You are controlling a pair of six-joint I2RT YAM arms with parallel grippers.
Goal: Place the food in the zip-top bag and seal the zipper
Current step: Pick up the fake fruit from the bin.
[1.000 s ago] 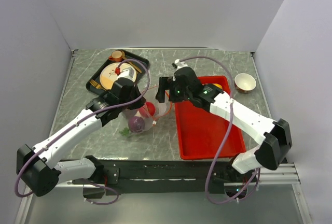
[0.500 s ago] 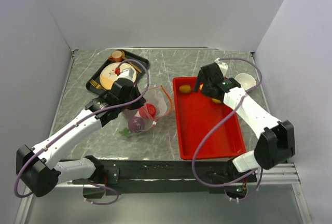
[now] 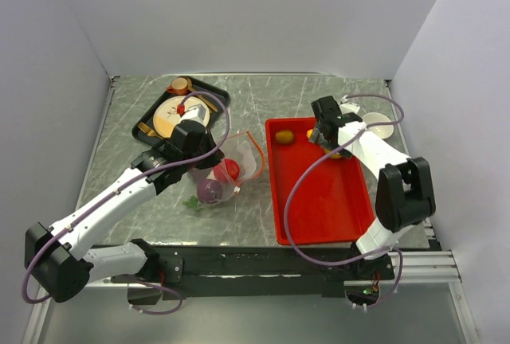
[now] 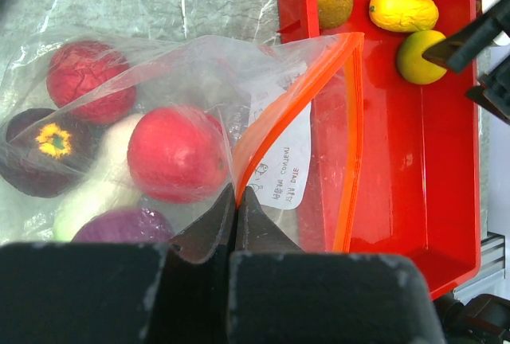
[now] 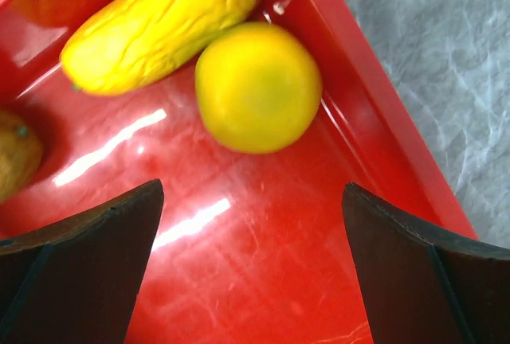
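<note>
The clear zip-top bag (image 3: 243, 155) lies left of the red tray (image 3: 323, 201). My left gripper (image 3: 209, 151) is shut on the bag's orange zipper strip (image 4: 299, 101) and holds the mouth up and open; its tips (image 4: 237, 194) pinch the strip. Inside the bag are a red apple (image 4: 177, 153), a wrinkled red piece (image 4: 86, 80), a maroon piece (image 4: 44, 149), a white piece (image 4: 96, 193) and a purple one (image 4: 119, 224). My right gripper (image 3: 325, 130) is open and empty (image 5: 253, 193), just above a round yellow fruit (image 5: 257, 87) and a long yellow one (image 5: 159, 25) in the tray's far right corner.
A brownish fruit (image 3: 284, 135) lies at the tray's far left. A black tray with a patterned plate (image 3: 177, 113) and an orange cup (image 3: 179, 85) stands at the back left. A white bowl (image 3: 377, 127) sits right of the red tray.
My right gripper has left the bag's mouth and swung right to the tray's far right corner. The left gripper has kept its hold on the zipper strip.
</note>
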